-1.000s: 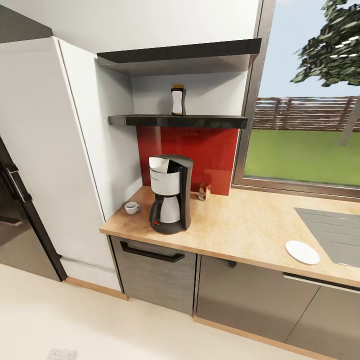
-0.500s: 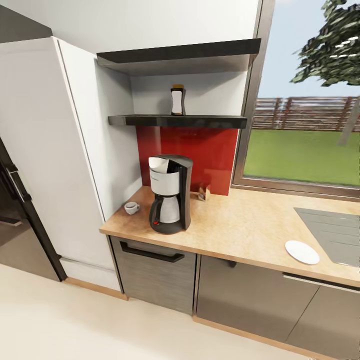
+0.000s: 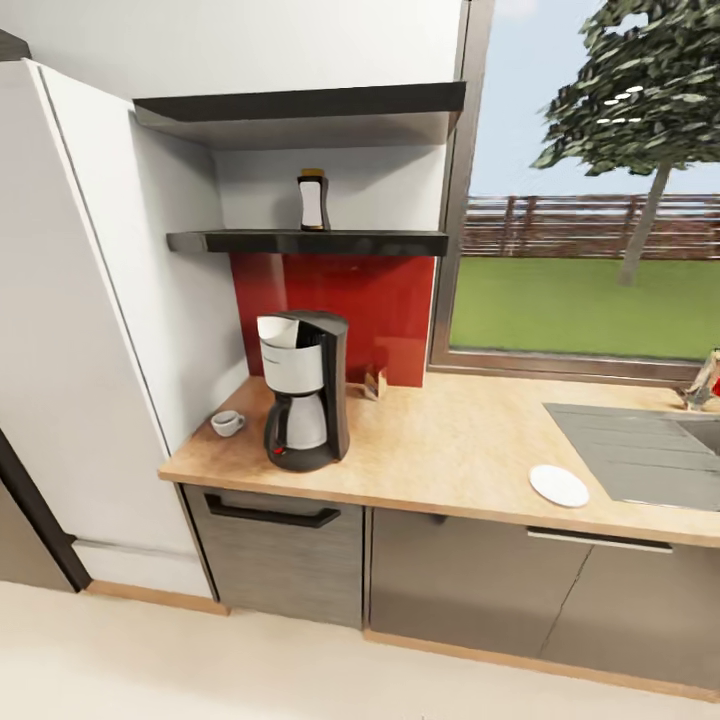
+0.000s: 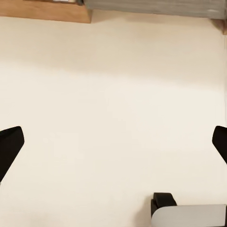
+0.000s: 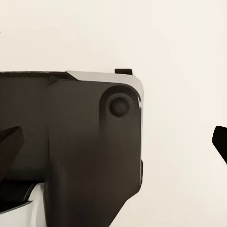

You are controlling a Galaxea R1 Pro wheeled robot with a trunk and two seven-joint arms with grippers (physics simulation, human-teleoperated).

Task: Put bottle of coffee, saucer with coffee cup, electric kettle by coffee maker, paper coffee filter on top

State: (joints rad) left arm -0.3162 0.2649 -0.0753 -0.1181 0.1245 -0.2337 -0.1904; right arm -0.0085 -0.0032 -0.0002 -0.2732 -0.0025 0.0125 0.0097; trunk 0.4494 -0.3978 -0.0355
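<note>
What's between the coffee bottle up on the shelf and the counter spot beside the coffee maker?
Nothing visible. The bottle stands alone on the shelf. Below, the counter right of the coffee maker is bare wood, with only a small brown item by the red wall and a saucer farther right.

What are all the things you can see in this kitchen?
coffee maker: 1, black and steel, on the countertop near its left end
paper coffee filter: 1, white, on top of the coffee maker
coffee cup: 1, white, on the countertop left of the coffee maker
saucer: 1, white, on the countertop beside the sink, apart from the cup
bottle of coffee: 1, dark brown with yellow cap, upright on the kitchen shelf
kitchen shelf: 1, glossy black, above the red backsplash
countertop: 1, light wood, over grey cabinets
sink: 1, steel, at the right
window: 1, showing grass and a tree
left gripper: fingers black, spread wide over the pale floor
right gripper: fingers black, spread wide
</note>
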